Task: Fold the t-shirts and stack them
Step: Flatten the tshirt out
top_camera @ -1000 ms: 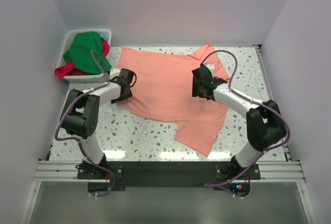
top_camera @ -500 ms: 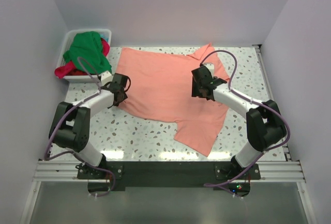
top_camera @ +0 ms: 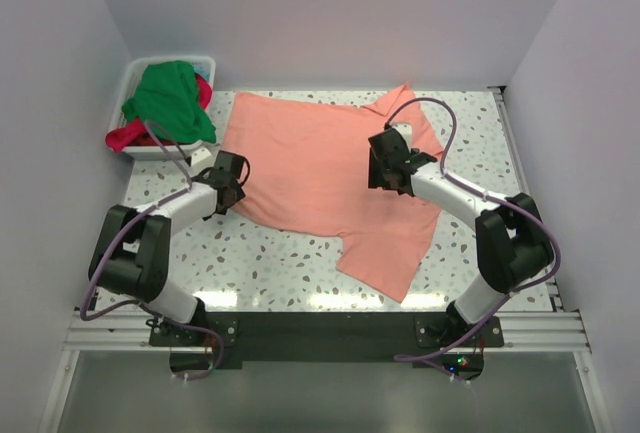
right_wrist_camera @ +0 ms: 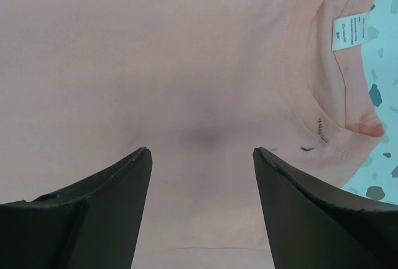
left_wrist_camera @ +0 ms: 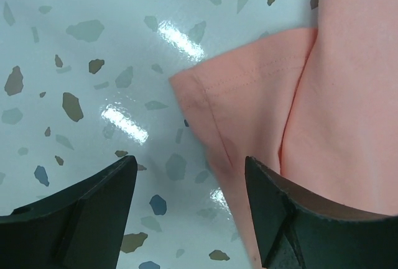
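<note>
Table [top_camera: 270,263]: glossy white top flecked with grey and brown; I see lamp glare on it.
Pink shirt [top_camera: 310,168]: soft salmon knit, spread mostly flat across the middle of the table, collar [right_wrist_camera: 300,70] at its far right, one corner trailing toward the near edge.
Tub [top_camera: 160,151]: white plastic, rectangular, in the far left corner.
Green shirt [top_camera: 165,98]: crumpled heap on top in the tub.
Red shirt [top_camera: 130,136]: bunched under the green one, showing at the tub's near left corner.
Left gripper [top_camera: 232,175]: my dark fingers stand spread over the stitched bottom hem [left_wrist_camera: 249,76] at the shirt's left edge, gripping nothing.
Right gripper [top_camera: 388,165]: fingers spread above smooth cloth just beside the ribbed collar, nothing pinched.
Neck tag [right_wrist_camera: 348,33]: small white rectangle; I can't read the print.
</note>
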`<state>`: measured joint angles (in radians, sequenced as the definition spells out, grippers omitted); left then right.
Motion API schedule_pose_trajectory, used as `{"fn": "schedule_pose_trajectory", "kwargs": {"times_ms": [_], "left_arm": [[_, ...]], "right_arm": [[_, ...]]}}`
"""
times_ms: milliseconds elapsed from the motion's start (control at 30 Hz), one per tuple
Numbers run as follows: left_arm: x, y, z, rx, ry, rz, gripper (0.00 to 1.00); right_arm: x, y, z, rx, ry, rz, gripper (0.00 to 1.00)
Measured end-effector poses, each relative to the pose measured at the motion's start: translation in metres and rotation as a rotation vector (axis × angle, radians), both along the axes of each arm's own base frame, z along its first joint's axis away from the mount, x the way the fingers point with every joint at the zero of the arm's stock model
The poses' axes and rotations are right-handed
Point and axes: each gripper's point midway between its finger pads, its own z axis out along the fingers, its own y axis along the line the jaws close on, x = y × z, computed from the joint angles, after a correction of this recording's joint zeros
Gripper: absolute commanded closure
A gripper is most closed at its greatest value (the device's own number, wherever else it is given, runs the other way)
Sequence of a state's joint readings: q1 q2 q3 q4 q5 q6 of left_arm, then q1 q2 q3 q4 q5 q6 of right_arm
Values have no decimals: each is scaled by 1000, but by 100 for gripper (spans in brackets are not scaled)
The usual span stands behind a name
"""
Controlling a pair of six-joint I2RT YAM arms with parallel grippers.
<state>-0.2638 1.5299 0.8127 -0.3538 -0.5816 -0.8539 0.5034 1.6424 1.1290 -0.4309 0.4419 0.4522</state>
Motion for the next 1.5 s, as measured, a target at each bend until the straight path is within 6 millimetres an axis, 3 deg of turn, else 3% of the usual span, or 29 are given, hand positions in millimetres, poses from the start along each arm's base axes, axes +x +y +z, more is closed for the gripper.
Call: {"fn": "schedule_pose_trajectory", "kwargs": {"times_ms": [233,367,500,600,900,1167,1333,1500], "left_arm": [[5,-1,-21,18,53,2,23],[13,3,-19,46,44,17,23],[8,10,-19,76,50,56,23],[-3,15,-18,84,58,85,22],[-62,30,-19,96,99,150,21],[-79,30,-18,88,96,170,21],[-81,29,-12,90,97,160,20],[-63,20,13,57,17,125,19]], "right_arm": [[0,0,0,-5,1,5,28],[0,0,0,-7,0,5,28],[0,0,0,-7,-1,5,29],[0,0,0,-7,-1,5,30],[-1,1,-1,0,3,10,31],[-17,-2,-11,-3,36,21,31],[-30,-8,7,15,8,19,30],[-46,-17,26,48,-35,7,30]]}}
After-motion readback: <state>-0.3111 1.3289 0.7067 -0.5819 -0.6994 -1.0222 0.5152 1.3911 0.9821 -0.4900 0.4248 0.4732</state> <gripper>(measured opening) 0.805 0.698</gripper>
